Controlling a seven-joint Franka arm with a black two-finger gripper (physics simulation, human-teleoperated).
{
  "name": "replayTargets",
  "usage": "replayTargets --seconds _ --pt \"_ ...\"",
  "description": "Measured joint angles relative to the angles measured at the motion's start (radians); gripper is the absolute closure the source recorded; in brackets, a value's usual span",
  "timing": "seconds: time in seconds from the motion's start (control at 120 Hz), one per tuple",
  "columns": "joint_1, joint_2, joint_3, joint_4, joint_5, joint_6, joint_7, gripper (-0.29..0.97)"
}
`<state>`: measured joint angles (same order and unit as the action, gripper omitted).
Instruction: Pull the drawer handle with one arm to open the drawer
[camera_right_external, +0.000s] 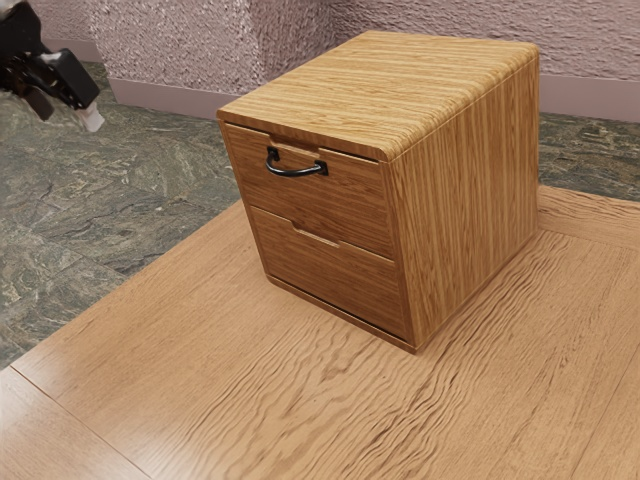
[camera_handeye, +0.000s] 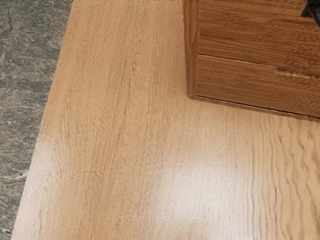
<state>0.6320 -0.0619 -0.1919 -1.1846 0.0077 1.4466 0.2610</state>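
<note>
A wooden cabinet (camera_right_external: 400, 150) with two drawers stands on the table. The top drawer (camera_right_external: 320, 195) carries a black loop handle (camera_right_external: 296, 166) and sits flush with the cabinet front, as does the lower drawer (camera_right_external: 330, 270). My gripper (camera_right_external: 65, 110) hangs in the air far toward the exterior view's left of the cabinet, well away from the handle. It is open with nothing between its fingers. In the wrist view the cabinet's lower front corner (camera_handeye: 192, 75) lies ahead of the hand, with the lower drawer front (camera_handeye: 250, 82) and a sliver of the black handle (camera_handeye: 312, 12).
The wooden table (camera_right_external: 250, 400) stretches wide in front of the cabinet. Its edge (camera_right_external: 120, 300) runs along the exterior view's left, with grey-green stone floor (camera_right_external: 100, 220) beyond. A rough pinkish wall (camera_right_external: 180, 40) stands behind.
</note>
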Motion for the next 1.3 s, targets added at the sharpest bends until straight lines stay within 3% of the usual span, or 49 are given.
replayTargets --seconds 0.092,0.158,0.358,0.467,0.733,1.008,1.192,1.3 --pt "-0.142 0.001 -0.023 -0.018 0.017 -0.003 0.002 0.02" --pt "-0.192 0.003 -0.028 -0.021 0.037 -0.025 0.004 0.02" --pt "-0.115 0.024 -0.062 -0.015 0.059 -0.067 0.156 0.02" --pt "-0.148 0.026 -0.069 -0.011 0.108 -0.065 0.272 0.02" --pt "-0.446 0.040 -0.069 -0.011 0.219 -0.042 0.486 0.02" --pt "-0.712 0.044 -0.011 -0.054 0.258 0.010 0.623 0.02" --pt "-0.796 0.038 0.055 -0.110 0.268 0.098 0.686 0.02" --pt "-0.726 0.012 0.071 -0.174 0.285 0.180 0.717 0.02"
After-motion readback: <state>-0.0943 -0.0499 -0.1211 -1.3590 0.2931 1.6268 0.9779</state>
